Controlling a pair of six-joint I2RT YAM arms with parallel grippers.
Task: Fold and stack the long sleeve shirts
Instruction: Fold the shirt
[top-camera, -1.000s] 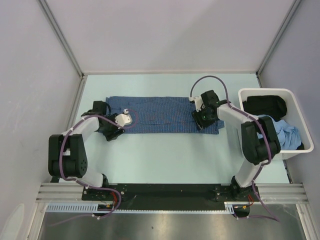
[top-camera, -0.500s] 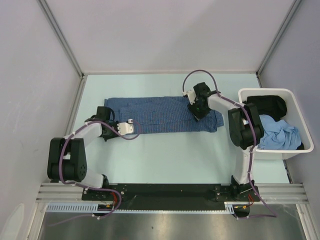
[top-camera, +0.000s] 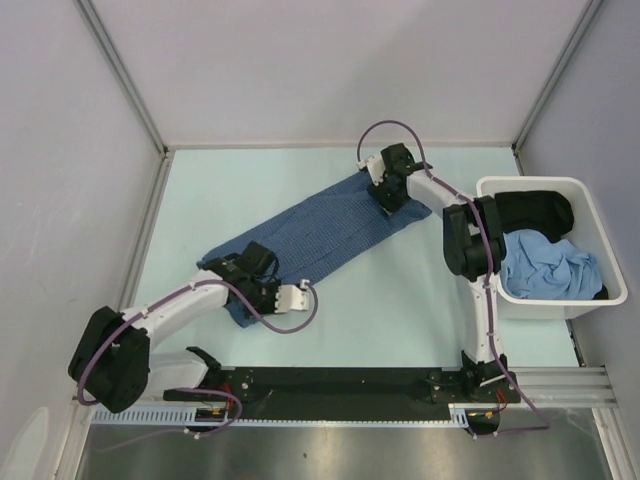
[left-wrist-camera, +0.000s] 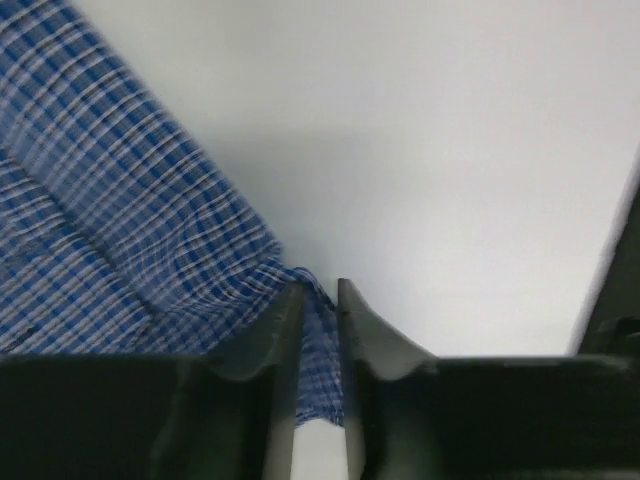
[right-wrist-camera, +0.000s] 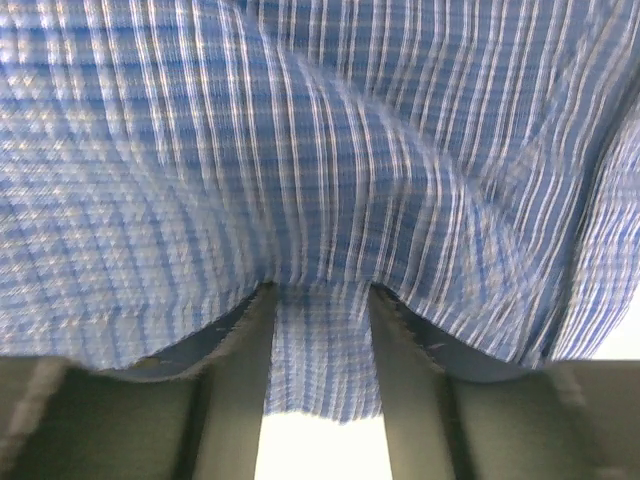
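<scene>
The dark-blue, white-checked shirt (top-camera: 320, 232) lies folded into a long strip, slanting from front left to back right across the table. My left gripper (top-camera: 243, 270) is shut on its front-left end; the left wrist view shows a fold of the cloth (left-wrist-camera: 318, 340) pinched between the fingers. My right gripper (top-camera: 391, 190) is partly open at the back-right end; in the right wrist view the checked cloth (right-wrist-camera: 320, 180) fills the frame and hangs between the fingers.
A white bin (top-camera: 592, 300) stands at the right edge, holding a black garment (top-camera: 530, 208) and a light-blue one (top-camera: 545, 268). Grey walls enclose the table on the left, back and right. The arm bases sit on a black rail (top-camera: 340, 385) at the front.
The strip has swung from lying crosswise to slanted. My left gripper moved toward the front with its end; my right gripper moved toward the back and slightly left with its end.
</scene>
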